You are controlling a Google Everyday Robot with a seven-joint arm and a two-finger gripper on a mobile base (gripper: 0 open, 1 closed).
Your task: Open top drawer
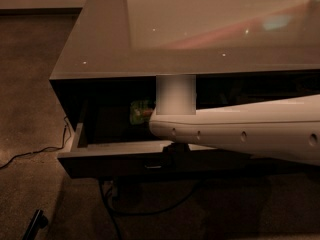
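Observation:
The top drawer (120, 163) stands pulled out from under the glossy counter (200, 29). Its dark front faces me, with the small loop handle (153, 167) at its centre and a paler side wall (76, 136) at the left. My white arm (240, 131) reaches in from the right across the open drawer. The gripper (176, 148) is a dark part under the arm's end, right at the top edge of the drawer front above the handle, and is mostly hidden by the arm. A green packet (140, 111) lies inside the drawer.
A thin cable (30, 151) runs over the carpet at the left. A black cable (150, 209) loops on the floor below the drawer. A dark bar-like object (35, 224) lies at the bottom left. The counter's corner juts out at the left.

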